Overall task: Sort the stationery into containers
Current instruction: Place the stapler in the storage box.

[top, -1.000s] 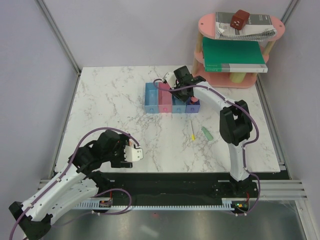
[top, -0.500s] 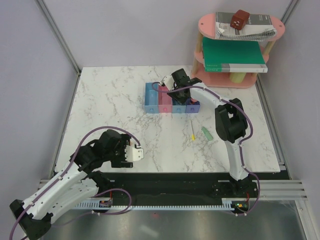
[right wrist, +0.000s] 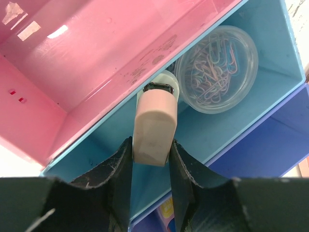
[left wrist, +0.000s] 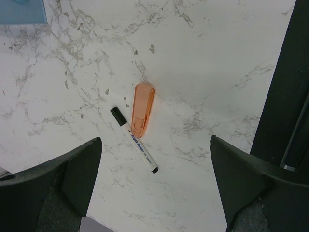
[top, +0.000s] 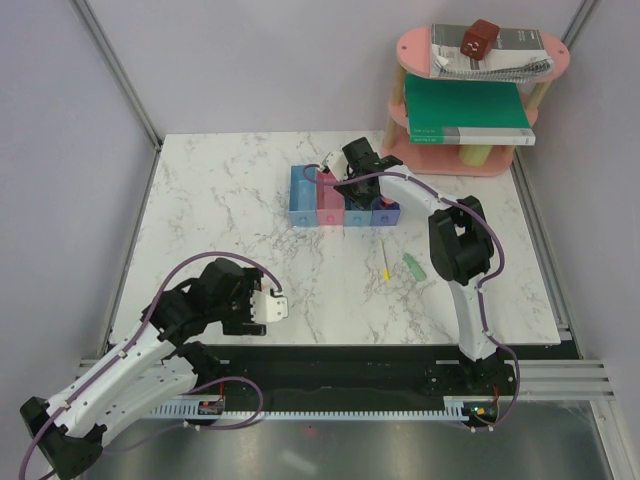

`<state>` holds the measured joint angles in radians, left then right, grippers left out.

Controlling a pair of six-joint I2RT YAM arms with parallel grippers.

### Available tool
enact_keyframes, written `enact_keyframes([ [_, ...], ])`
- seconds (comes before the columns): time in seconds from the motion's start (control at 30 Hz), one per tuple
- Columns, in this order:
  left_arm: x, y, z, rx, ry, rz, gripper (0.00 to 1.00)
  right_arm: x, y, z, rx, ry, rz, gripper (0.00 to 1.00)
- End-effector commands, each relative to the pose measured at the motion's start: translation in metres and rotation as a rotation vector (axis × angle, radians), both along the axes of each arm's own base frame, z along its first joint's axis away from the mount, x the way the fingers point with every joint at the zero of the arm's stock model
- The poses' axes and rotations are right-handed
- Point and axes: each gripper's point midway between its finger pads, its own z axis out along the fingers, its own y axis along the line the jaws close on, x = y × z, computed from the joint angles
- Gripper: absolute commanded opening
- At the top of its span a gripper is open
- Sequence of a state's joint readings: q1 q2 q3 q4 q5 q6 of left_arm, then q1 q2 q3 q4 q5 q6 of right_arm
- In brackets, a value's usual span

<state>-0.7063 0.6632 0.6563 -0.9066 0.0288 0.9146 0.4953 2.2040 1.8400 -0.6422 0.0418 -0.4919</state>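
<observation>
Pink shelf (top: 412,46) with green book (top: 465,106)

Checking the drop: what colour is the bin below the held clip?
Light blue bin, best seen in the right wrist view.

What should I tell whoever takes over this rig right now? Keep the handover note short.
Left gripper: jaws open, empty, hovering above the orange stick and black-capped pen on the table.
Right gripper: jaws shut on the peach clip, over the light blue bin holding a round case of paper clips.
Done: the clip is at the bins, not yet released.
Left: release the clip, then sort the stick, the pen, the yellow pen and the green cap piece, all lying on the table.
</observation>
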Motion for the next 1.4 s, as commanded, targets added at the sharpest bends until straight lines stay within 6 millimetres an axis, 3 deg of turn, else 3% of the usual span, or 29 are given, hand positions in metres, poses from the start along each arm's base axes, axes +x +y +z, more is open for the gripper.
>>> enact_keyframes([
  [0.0, 0.008, -0.008, 0.015, -0.028, -0.051, -0.031, 1.0, 0.009, 0.0, -0.002, -0.002, -0.016, -0.002, 0.4],
  [0.37, 0.007, -0.007, 0.014, -0.03, -0.049, -0.031, 1.0, 0.008, -0.003, 0.0, -0.009, -0.016, -0.006, 0.45],
  [1.37, 0.007, -0.009, 0.019, -0.047, -0.059, -0.034, 1.0, -0.002, -0.011, 0.037, -0.003, -0.056, -0.012, 0.44],
])
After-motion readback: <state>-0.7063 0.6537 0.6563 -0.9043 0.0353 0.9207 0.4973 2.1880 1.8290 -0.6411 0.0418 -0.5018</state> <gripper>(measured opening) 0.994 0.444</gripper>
